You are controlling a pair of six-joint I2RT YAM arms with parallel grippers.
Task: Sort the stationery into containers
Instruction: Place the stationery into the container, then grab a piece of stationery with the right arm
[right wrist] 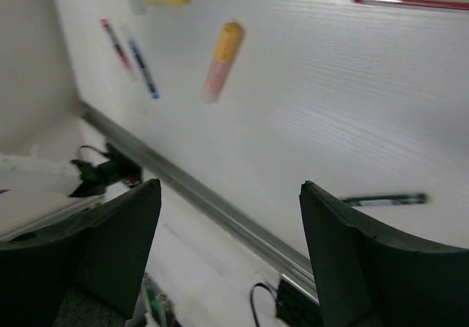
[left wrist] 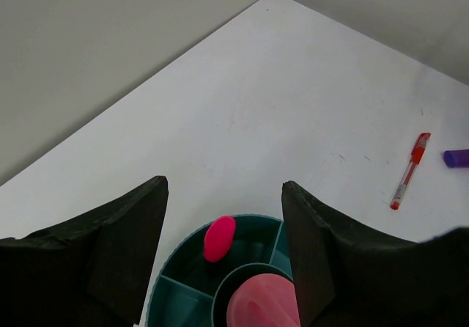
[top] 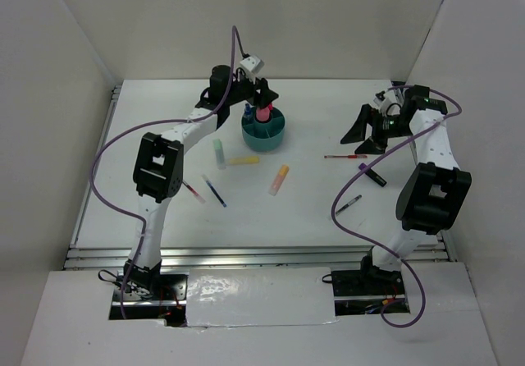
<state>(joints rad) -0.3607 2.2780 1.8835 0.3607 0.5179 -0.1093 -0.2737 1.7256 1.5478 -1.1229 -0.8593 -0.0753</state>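
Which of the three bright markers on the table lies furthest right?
The orange marker, lying alone; the yellow marker and green marker lie left of it.

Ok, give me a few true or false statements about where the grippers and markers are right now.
1. The left gripper hangs over the teal organizer with its jaws apart. True.
2. The right gripper is clamped on the red pen. False: its jaws are open and empty, and that pen lies on the table.
3. A pink marker sits in the organizer's central cup. True.
4. The orange marker is already in a compartment. False: it lies on the table, nearer the arm bases than the organizer.
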